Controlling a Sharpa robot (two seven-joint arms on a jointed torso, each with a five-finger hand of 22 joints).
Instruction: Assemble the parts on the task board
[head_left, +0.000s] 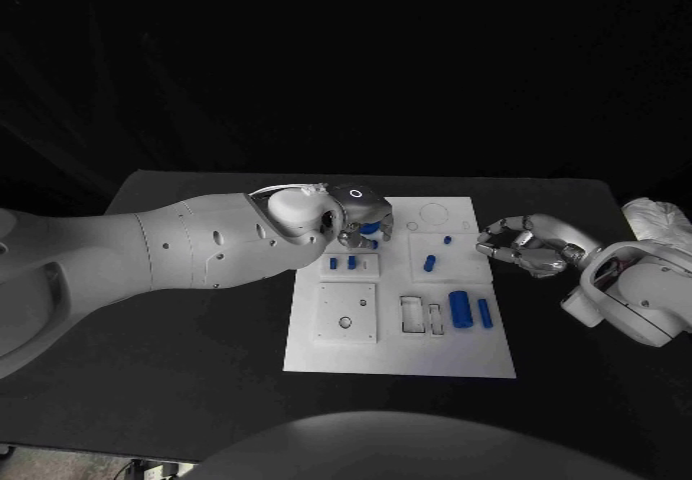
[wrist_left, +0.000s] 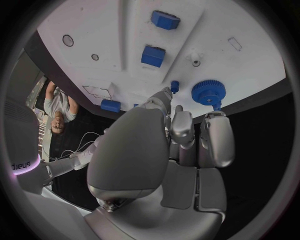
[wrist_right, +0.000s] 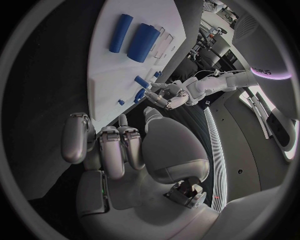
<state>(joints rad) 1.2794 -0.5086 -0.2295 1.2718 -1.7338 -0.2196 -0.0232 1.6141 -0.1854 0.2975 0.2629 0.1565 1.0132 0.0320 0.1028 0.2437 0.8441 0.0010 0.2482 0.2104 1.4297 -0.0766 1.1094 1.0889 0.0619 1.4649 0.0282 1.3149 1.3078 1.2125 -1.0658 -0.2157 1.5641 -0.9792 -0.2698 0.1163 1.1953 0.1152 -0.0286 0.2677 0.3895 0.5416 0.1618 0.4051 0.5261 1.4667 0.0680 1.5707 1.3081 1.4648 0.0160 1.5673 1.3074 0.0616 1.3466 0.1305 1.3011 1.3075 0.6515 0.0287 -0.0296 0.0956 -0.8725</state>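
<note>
The white task board (head_left: 404, 350) lies mid-table. My left hand (head_left: 361, 212) hovers over its far left corner, directly above a blue gear (head_left: 369, 229). In the left wrist view its fingertips (wrist_left: 215, 117) reach the rim of the gear (wrist_left: 208, 91), and a small blue peg (wrist_left: 174, 86) sits by the thumb; whether anything is gripped is unclear. My right hand (head_left: 522, 246) hangs just off the board's right edge, with its fingers (wrist_right: 115, 145) loosely apart and nothing in them. Two blue cylinders (head_left: 460, 308) lie near the right front.
Two small blue blocks (head_left: 342, 264) stand left of centre, a short blue cylinder (head_left: 430, 263) and a tiny peg (head_left: 447, 240) lie toward the middle. Rectangular slots (head_left: 413, 312) are beside the big cylinders. A white cloth (head_left: 656, 215) lies at the table's right edge.
</note>
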